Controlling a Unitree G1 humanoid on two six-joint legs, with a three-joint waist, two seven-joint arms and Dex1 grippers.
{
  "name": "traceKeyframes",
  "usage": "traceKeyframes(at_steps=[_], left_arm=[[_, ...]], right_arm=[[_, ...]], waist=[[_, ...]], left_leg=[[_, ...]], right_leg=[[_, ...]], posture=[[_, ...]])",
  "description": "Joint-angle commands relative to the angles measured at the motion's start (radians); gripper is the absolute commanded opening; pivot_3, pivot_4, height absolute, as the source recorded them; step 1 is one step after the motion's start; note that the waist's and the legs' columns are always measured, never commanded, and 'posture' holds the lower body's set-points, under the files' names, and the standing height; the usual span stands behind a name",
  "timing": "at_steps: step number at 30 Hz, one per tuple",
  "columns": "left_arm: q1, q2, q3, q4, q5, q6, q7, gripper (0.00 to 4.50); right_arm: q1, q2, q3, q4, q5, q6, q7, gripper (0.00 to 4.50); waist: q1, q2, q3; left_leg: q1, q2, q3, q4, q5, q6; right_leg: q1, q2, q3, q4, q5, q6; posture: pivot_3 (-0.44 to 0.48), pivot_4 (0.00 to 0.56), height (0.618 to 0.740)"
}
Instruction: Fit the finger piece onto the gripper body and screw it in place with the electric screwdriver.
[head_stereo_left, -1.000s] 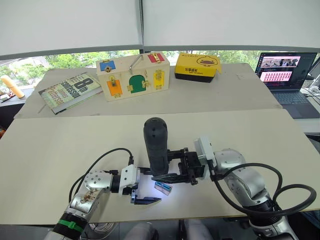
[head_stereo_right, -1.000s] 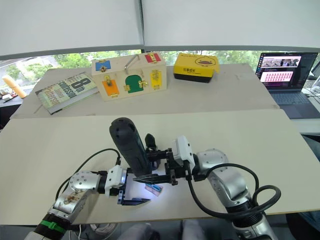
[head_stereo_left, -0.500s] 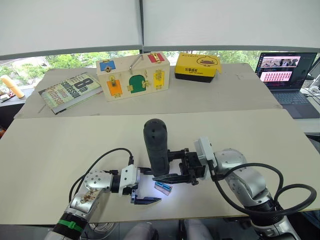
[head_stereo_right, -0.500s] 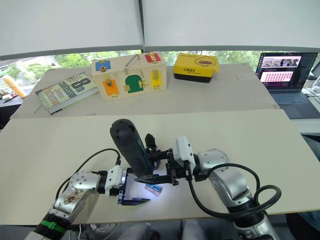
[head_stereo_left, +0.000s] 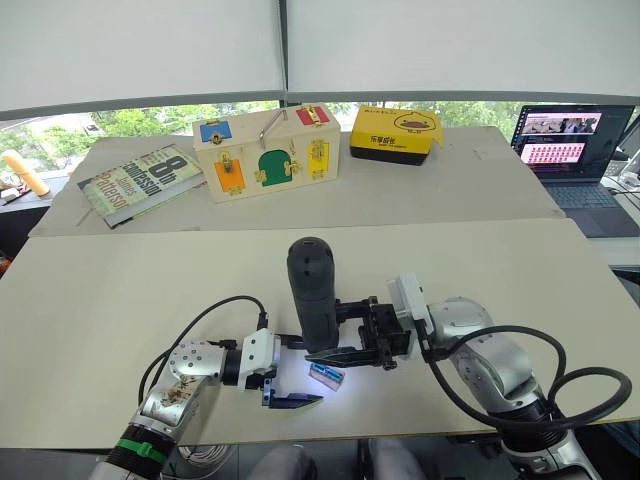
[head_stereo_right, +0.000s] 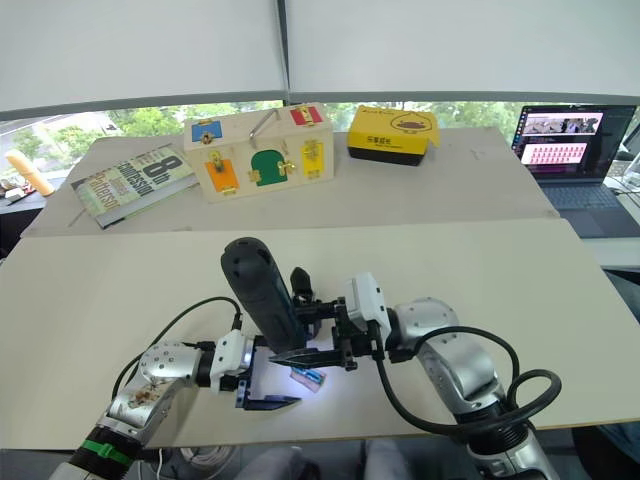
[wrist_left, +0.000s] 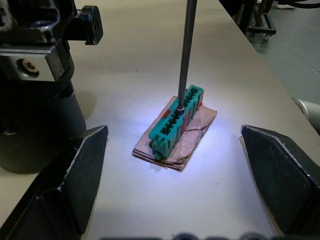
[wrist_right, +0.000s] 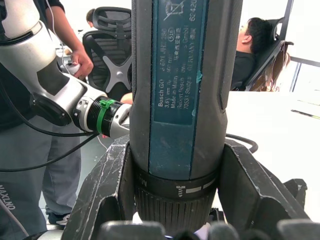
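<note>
Our right gripper (head_stereo_left: 340, 330) clenches the dark grey pen-shaped electric screwdriver (head_stereo_left: 312, 290) upright, its thin metal bit (wrist_left: 185, 52) seated in the small green tray (wrist_left: 176, 121), we judge to collect a screw. Our left gripper (head_stereo_left: 290, 372) hangs spread at the tray's nine o'clock; the chunky black gripper body (wrist_left: 35, 95) stands just beside the tray.

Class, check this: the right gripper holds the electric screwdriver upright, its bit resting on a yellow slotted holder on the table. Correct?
Not quite: the slotted holder is green, as the left wrist view shows. The right gripper does hold the electric screwdriver upright, its bit on the holder.
</note>
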Motion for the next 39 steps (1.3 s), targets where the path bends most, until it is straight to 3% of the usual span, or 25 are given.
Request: traceKeyframes(at_steps=[1, 39], left_arm=[[0.018, -0.013, -0.057, 0.068, 0.048, 0.035, 0.012, 4.49], [0.01, -0.016, -0.048, 0.077, 0.049, 0.025, 0.021, 4.49]], right_arm=[[-0.014, 0.012, -0.014, -0.021, 0.017, -0.015, 0.001, 1.9], [0.008, 0.004, -0.017, 0.006, -0.011, -0.069, 0.021, 1.9]], waist=[[0.0, 0.0, 0.0], [0.001, 0.002, -0.001]], left_leg=[[0.0, 0.0, 0.0, 0.0, 0.0, 0.0], [0.0, 0.0, 0.0, 0.0, 0.0, -0.001]], right_leg=[[0.0, 0.0, 0.0, 0.0, 0.0, 0.0], [0.001, 0.0, 0.0, -0.001, 0.001, 0.001]], posture=[[0.0, 0.15, 0.74], [0.0, 0.15, 0.74]])
